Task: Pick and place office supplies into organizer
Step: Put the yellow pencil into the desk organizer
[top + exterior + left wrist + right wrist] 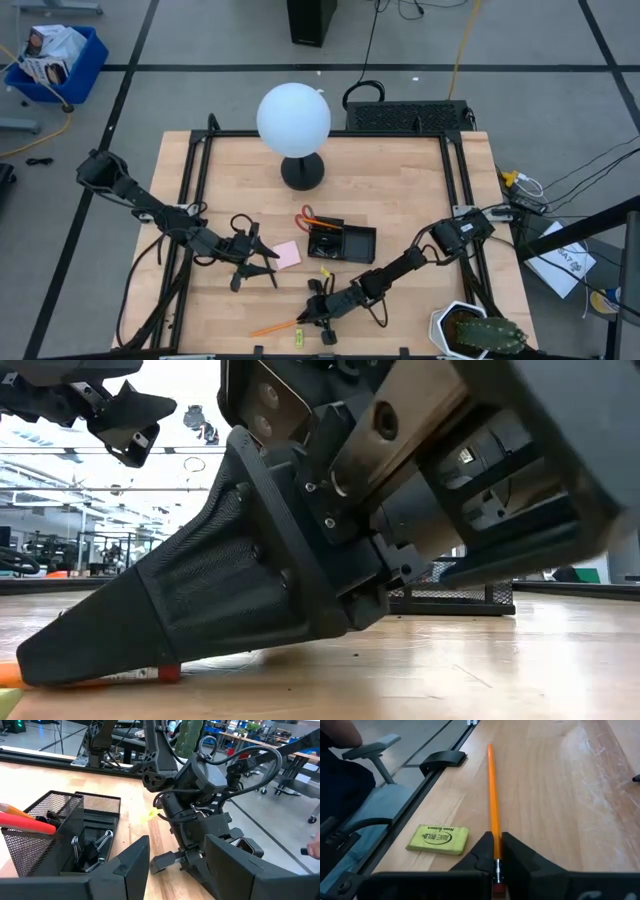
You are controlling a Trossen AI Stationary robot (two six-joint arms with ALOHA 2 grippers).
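at the lower middle of the high view, the right gripper (322, 322) is clamped on the eraser end of the orange pencil (493, 805), whose long axis runs straight ahead of the fingers. the organizer (341, 242) lies up-frame, well apart. the left gripper (255, 262), fingers spread, hangs near the pink pad (287, 255).

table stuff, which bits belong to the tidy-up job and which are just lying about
Job:
organizer
scissors
sticky-note pad
pencil, right tool shut on it
yellow-green eraser
binder clips
left tool open

Lying about:
globe lamp
potted cactus
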